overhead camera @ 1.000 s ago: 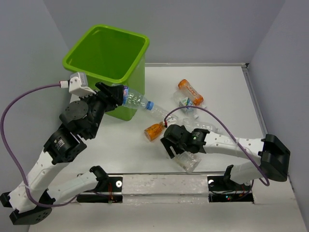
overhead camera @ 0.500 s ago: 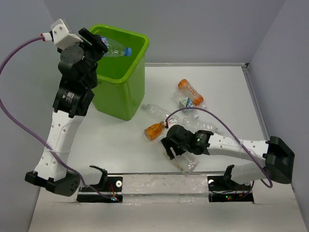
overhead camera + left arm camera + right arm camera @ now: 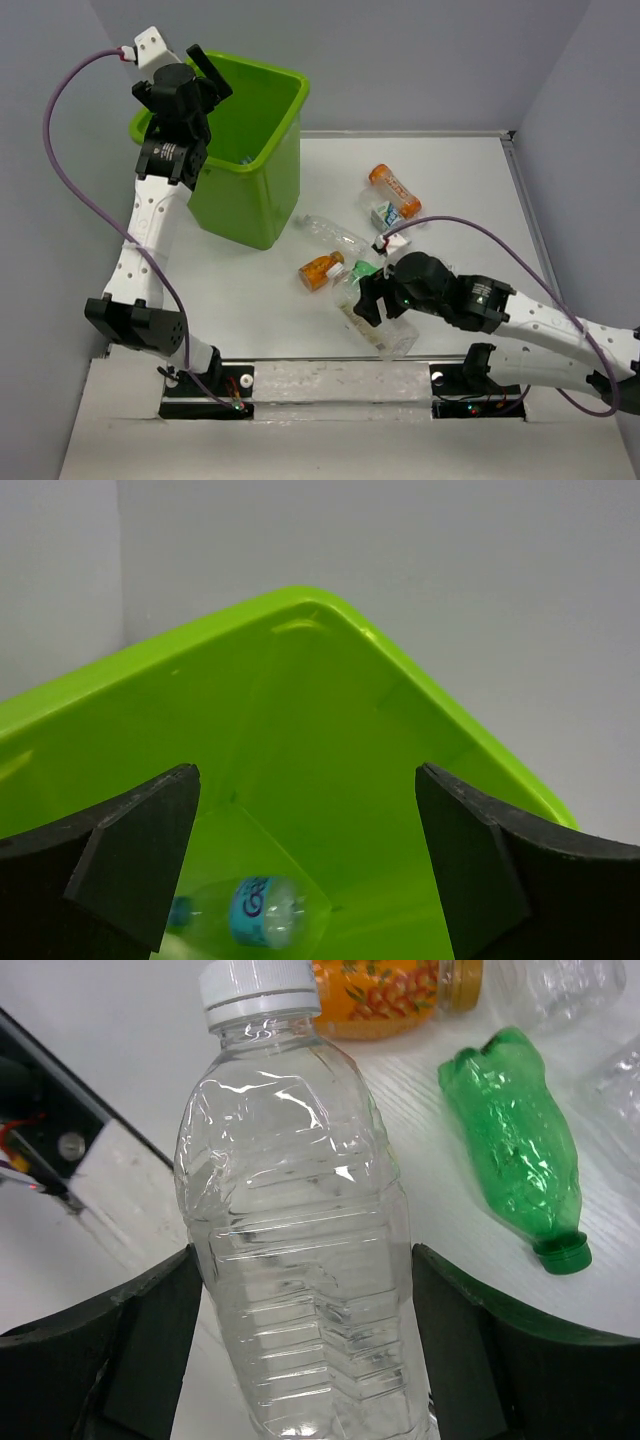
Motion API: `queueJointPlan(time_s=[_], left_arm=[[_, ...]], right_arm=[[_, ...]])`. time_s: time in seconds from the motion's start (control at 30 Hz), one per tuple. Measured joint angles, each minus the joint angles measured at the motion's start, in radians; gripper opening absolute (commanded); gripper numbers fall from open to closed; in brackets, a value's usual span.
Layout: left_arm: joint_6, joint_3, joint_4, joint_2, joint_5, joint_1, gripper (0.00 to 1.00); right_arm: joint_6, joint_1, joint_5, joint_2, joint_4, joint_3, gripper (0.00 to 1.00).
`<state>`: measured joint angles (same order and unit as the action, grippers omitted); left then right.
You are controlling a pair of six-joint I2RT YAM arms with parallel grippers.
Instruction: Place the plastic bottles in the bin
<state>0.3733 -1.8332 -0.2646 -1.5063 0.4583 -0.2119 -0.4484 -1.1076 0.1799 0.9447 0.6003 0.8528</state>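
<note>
We see the lime-green bin (image 3: 252, 205) standing upright at the far left of the table (image 3: 480, 170), with a blue-labelled bottle (image 3: 255, 915) lying on its floor. All the rest but one lie on the table to its right. A big clear bottle (image 3: 300, 1260), white-capped, is nearest the front, held up in our right gripper. A green bottle (image 3: 520, 1150) and an orange bottle (image 3: 390, 995) lie just beyond it. A thin clear bottle (image 3: 330, 232) lies near the bin, and a second orange bottle (image 3: 393, 190) is farther back.
</note>
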Motion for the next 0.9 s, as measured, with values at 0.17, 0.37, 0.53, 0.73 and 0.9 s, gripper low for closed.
queueJointPlan(time_s=[0.17,0.37,0.53,0.73,0.9], left_arm=[[0.016,0.012,-0.005,0.077,-0.121,0.0,0.99],[0.04,0.253,0.032,0.415,-0.327,-0.002,0.99],[0.058,0.545,0.048,0.72,-0.508,-0.002,0.99],[0.084,0.856,-0.01,0.897,-0.721,-0.003,0.99],[0.117,1.106,-0.029,0.969,-0.878,-0.004,0.99]], right_arm=[[0.038,0.0,-0.032,-0.022,0.014,0.18,0.12],[0.159,0.0,0.007,0.101,-0.05,0.553,0.05],[0.275,0.0,0.077,0.291,-0.117,0.875,0.05],[0.38,0.014,0.117,0.664,-0.208,1.415,0.06],[0.434,0.051,0.117,0.929,-0.375,1.72,0.06]])
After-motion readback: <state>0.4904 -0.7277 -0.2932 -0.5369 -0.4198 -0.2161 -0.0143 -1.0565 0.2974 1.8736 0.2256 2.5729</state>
